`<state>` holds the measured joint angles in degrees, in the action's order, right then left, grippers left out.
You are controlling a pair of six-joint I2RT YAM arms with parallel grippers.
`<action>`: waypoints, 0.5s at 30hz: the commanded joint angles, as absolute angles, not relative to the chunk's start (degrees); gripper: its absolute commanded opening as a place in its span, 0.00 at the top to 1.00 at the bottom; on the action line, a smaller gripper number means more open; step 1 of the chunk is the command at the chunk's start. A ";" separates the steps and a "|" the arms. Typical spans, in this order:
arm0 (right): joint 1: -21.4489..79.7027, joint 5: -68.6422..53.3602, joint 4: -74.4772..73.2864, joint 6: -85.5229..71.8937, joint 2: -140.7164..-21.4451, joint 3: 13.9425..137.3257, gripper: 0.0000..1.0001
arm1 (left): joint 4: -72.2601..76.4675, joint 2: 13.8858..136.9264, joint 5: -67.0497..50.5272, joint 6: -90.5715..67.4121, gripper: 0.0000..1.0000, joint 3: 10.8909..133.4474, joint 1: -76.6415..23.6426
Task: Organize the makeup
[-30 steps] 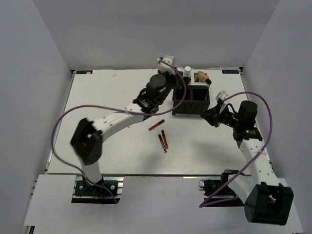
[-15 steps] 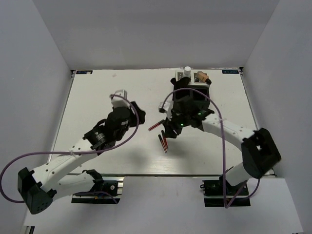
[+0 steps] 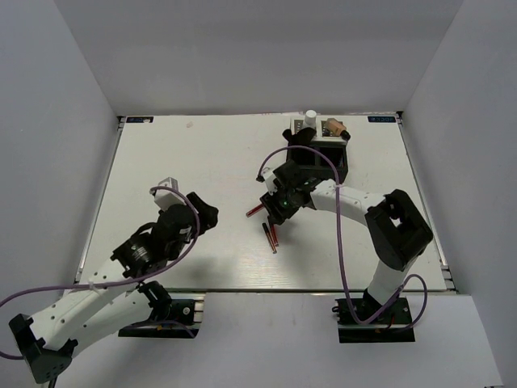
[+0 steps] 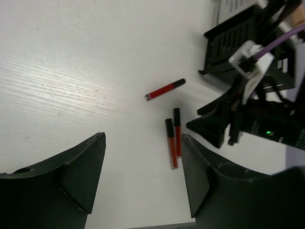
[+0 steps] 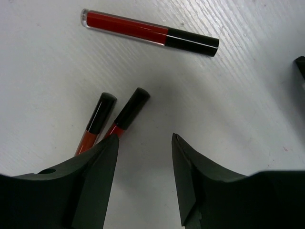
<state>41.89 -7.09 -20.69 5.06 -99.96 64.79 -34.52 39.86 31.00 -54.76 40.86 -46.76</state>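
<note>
Top external view: the right arm is bent sharply at the elbow and stretched leftward, with its end effector (image 3: 275, 208) lowered close to the worktop (image 3: 178, 162), just in front of the black four-compartment box (image 3: 319, 166). Its jaws are seen spread and empty in the right wrist view, poised just beside the capped ends of a pair of lip-gloss tubes (image 5: 127, 112). A single lip-gloss tube (image 5: 149, 32) is lying apart from the pair. The left arm is folded low, and its end effector (image 3: 202, 217) is held well left of the tubes, released and holding nothing. A white bottle (image 3: 310, 118) and a tan bottle (image 3: 333, 127) are seen at the box's far side.
</note>
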 commanded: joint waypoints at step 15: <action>42.98 -6.50 -19.86 -0.97 -104.86 68.91 0.54 | -33.84 43.16 30.76 -56.07 0.25 38.67 -46.76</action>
